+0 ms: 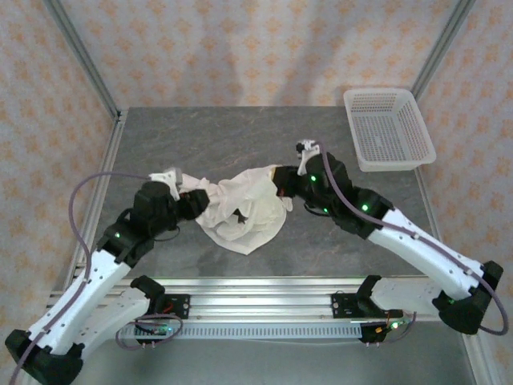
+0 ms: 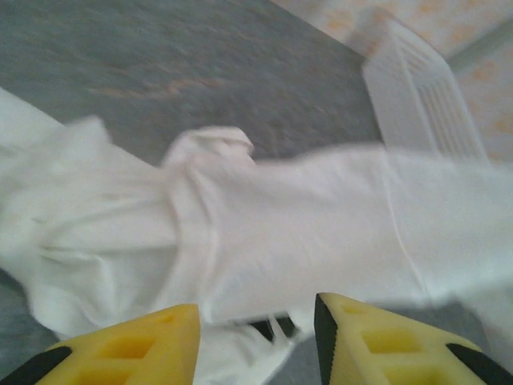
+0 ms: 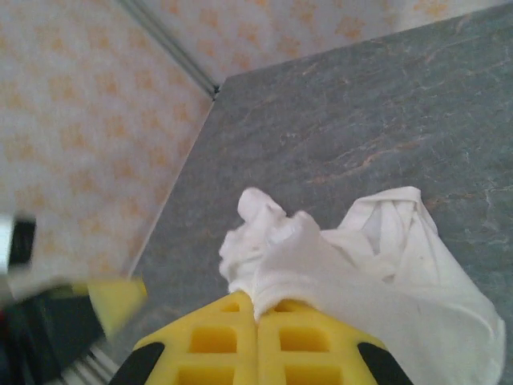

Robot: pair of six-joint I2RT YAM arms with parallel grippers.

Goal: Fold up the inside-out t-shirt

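a: item: inside-out t-shirt (image 1: pixel 240 215), bunched mid-frame on the desk (image 1: pixel 216 136).
b: right pincer (image 3: pixel 258 311) clenched on its edge, probably to spread it. left pincer (image 2: pixel 256 325): part-spread at the cloth, grip unclear.

T-shirt (image 1: pixel 250 202) cream-white, small dark mark (image 1: pixel 239 215) on it. Table (image 1: pixel 208 136) grey, marbled, faint orange veins. Walls (image 1: pixel 240 48) pale pink with repeating orange floral print. Basket (image 1: pixel 388 128) white mesh. Left gripper (image 2: pixel 255 309) and right gripper (image 3: pixel 256 309) fingers yellow, black further back. Arms (image 1: pixel 417 241) white, black joints. Cable (image 1: pixel 76 200) mauve.
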